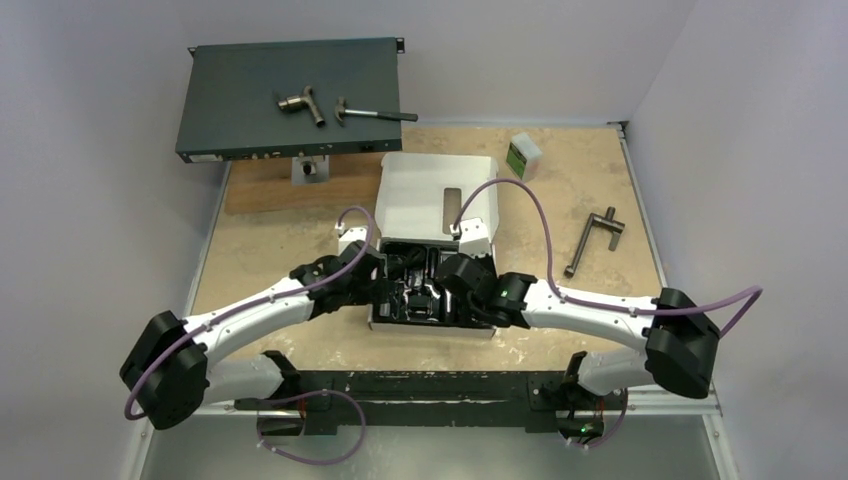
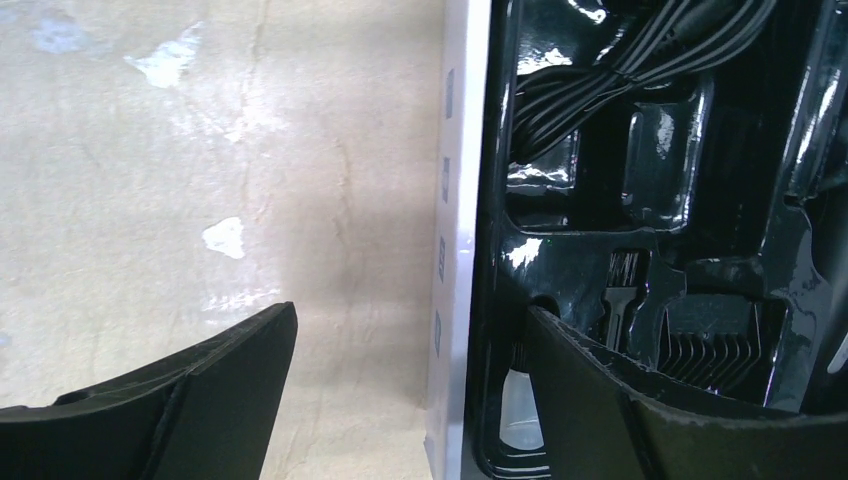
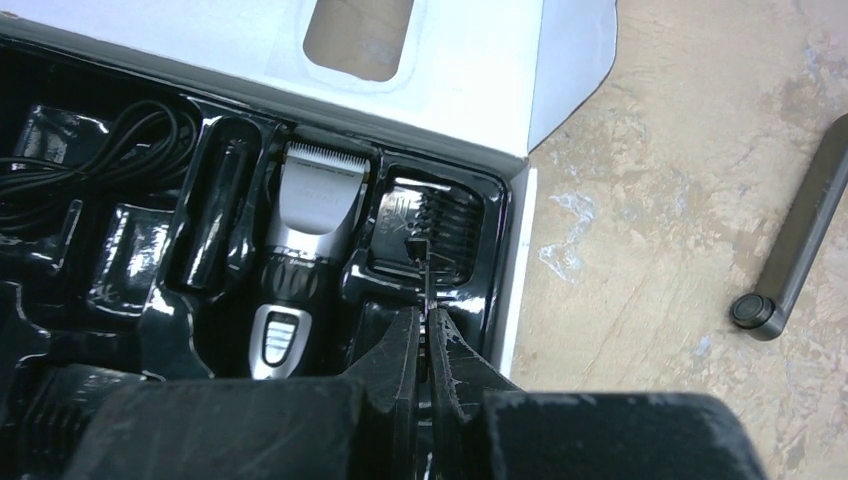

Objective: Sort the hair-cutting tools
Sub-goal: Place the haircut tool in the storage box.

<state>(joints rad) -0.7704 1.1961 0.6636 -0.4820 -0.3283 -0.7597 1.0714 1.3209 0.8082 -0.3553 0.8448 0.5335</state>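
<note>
Black tray [image 3: 130, 250] inside the white box [image 1: 430, 185] is mostly hidden under both arms [image 1: 260, 310] from above. Its clipper [image 3: 300, 240] lies slotted beside a comb attachment [image 3: 432, 215], where the right gripper [image 3: 425, 325] is pressed together; left gripper [image 2: 410, 315] spread astride the box wall. Scuffed tan tabletop [image 1: 560, 190], pale walls [image 1: 90, 150]

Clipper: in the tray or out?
In. The hair clipper lies seated in its moulded slot of the black tray, blade end toward the white lid.
</note>
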